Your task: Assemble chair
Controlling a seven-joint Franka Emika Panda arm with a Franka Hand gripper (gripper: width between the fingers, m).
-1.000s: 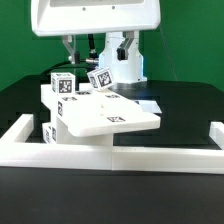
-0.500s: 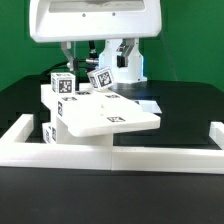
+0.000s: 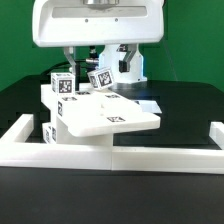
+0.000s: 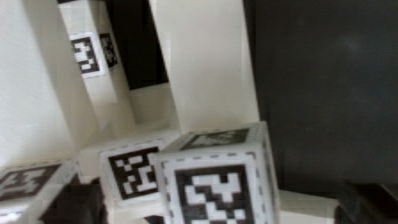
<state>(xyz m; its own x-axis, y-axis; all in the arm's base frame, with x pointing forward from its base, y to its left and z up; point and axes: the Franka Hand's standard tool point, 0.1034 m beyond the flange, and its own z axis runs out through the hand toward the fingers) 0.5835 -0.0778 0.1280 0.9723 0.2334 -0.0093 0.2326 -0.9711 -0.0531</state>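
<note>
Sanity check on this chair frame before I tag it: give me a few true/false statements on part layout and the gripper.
1. The seat plate rests clear of the border wall. True.
2. The gripper is shut on a leg. False: it stands open, holding nothing visible.
3. The tagged legs sit at the back of the seat plate. True.
4. The table is white. False: it is black.
5. The seat plate carries no tag. False: a tag shows on its top face.
</note>
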